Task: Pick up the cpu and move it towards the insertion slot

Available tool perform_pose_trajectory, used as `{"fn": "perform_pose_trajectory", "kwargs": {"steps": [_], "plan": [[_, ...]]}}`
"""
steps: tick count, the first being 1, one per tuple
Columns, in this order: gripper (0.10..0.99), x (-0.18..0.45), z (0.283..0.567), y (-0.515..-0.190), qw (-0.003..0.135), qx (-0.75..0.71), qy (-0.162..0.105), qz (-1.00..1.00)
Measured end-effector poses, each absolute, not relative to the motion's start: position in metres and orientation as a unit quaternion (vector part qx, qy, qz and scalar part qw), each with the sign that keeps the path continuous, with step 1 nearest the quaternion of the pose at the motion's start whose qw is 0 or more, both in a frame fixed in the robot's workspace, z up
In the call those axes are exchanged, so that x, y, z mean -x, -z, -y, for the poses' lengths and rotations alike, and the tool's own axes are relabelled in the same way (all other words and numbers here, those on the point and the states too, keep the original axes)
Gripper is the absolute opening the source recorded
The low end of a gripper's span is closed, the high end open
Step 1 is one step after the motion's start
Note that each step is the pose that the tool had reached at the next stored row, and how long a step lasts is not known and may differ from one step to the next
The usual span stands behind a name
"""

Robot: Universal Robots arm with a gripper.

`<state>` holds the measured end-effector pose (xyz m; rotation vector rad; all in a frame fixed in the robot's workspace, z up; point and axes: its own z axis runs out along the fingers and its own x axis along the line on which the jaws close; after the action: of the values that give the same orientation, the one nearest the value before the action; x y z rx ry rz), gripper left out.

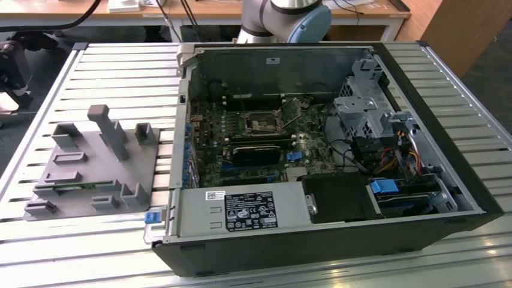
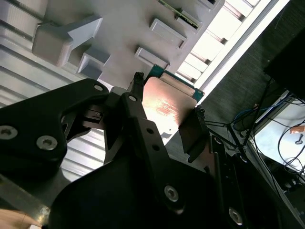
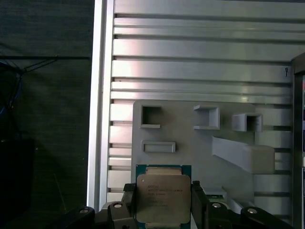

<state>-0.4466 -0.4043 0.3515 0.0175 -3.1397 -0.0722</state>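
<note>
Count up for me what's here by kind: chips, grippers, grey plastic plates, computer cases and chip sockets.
cpu, held in the gripper: 1
gripper: 1
grey fixture plate: 1
computer case, lying open: 1
insertion slot inside the case: 1
Total: 5

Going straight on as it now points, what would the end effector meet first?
Probably the grey fixture plate, which lies beyond the cpu clamped in the end effector; depth is unclear.
</note>
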Motion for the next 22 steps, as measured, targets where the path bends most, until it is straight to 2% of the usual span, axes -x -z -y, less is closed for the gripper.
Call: {"fn": "perform_pose_trajectory", "kwargs": {"steps": [22], "plan": [[0.545,0.447,0.404,-0.385,0.000,-0.006,0.023,1.000]]}}
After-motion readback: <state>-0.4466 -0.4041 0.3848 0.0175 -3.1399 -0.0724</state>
